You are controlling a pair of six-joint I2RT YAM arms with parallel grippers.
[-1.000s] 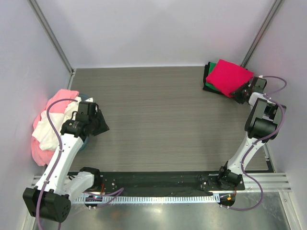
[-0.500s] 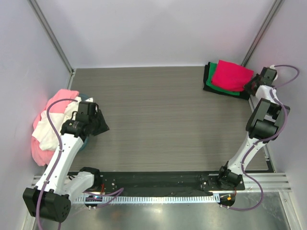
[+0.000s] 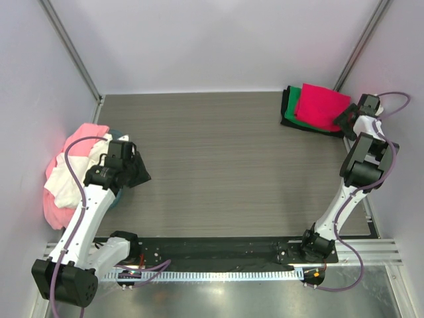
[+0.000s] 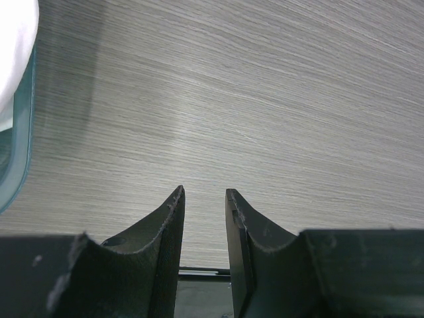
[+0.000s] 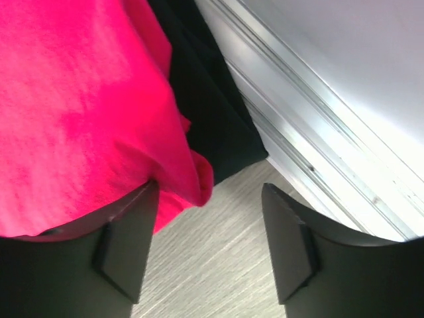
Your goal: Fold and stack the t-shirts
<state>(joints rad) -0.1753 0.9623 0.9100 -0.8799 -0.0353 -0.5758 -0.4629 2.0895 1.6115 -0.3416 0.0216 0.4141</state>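
A folded stack sits at the back right: a black t-shirt (image 3: 285,99) at the bottom, a green one (image 3: 291,117) over it, and a crimson one (image 3: 321,106) on top. My right gripper (image 3: 346,121) is open at the stack's right edge. In the right wrist view its jaws (image 5: 209,192) stand wide apart over bare table, with the crimson shirt's (image 5: 73,99) corner lying by the left finger and the black shirt (image 5: 205,112) beyond. My left gripper (image 3: 136,171) hovers low over the table, its jaws (image 4: 204,192) a narrow gap apart and empty.
A loose pile lies at the left edge: light pink t-shirt (image 3: 81,136) and white t-shirt (image 3: 66,179) in a greyish-teal tub (image 3: 116,197), also in the left wrist view (image 4: 16,152). A metal wall rail (image 5: 311,139) runs just right of the stack. White walls enclose the table.
My right gripper has let go of the crimson shirt and drawn back to the right. The shirt has settled flatter on the stack. The left arm has not moved.
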